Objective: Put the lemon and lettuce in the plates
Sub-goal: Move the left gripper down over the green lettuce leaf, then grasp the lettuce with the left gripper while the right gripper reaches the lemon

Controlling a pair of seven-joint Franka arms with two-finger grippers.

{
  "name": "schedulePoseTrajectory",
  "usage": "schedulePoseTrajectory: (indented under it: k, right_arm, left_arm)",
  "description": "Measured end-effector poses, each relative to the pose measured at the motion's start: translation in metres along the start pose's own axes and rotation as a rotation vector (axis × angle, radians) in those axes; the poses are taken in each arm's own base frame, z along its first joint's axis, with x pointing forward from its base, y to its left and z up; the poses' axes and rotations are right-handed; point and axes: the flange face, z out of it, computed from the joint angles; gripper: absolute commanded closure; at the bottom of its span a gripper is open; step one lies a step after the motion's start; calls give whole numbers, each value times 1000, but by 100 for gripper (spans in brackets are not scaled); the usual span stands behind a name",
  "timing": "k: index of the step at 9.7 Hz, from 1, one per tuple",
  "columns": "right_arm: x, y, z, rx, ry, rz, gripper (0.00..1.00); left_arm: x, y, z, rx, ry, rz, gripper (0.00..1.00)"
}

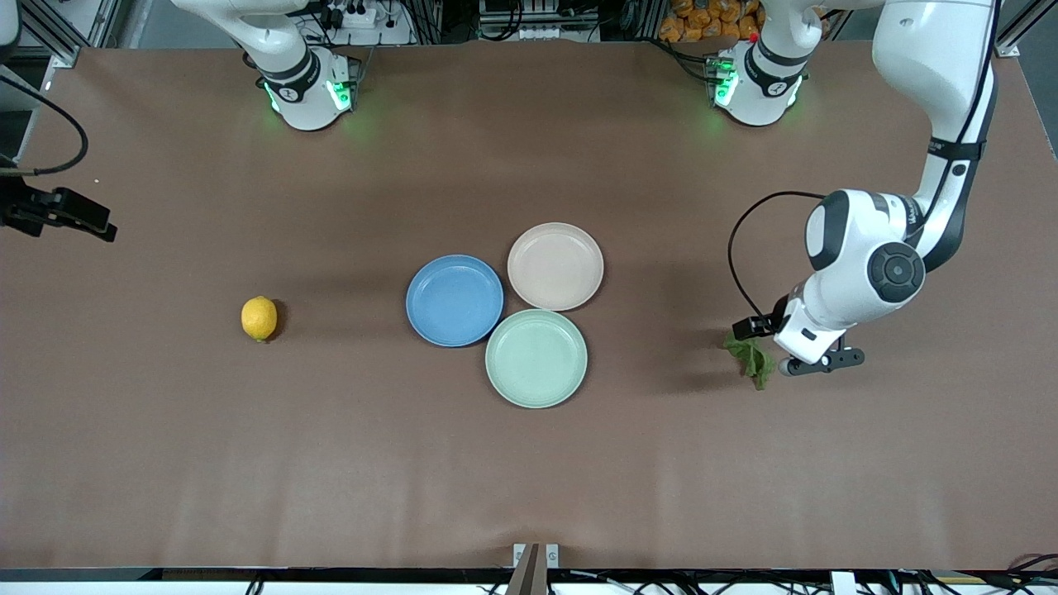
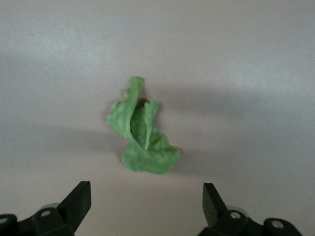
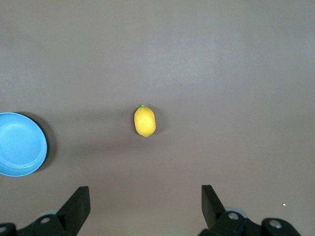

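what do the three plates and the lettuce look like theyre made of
Blue plate, beige-pink plate and mint-green plate: probably matte plastic or melamine, judging by the flat even colour and soft rims without glare. Lettuce: thin and crinkled, evenly green with a slight sheen, so possibly an artificial leaf; real cannot be ruled out.

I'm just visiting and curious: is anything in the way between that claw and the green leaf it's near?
Nothing visible. The left claw is open and hangs close by the lettuce, with only bare table between its fingers and the leaf. The blue plate and the beige-pink plate are both empty.
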Motion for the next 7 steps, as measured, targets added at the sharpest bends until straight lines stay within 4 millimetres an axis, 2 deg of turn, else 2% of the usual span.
schedulePoseTrajectory:
  k: [3,5,7]
  right_arm:
    - [19,-7,31,-2,-39,-11,0]
    - [31,-11,57,-3,-34,-16,0]
    - [36,-14,89,-4,-46,-21,0]
  left_arm:
    - [14,-17,27,24,10,-50,0]
    - [16,-16,46,32,12,-89,0]
    - [19,-13,55,34,8,-116,0]
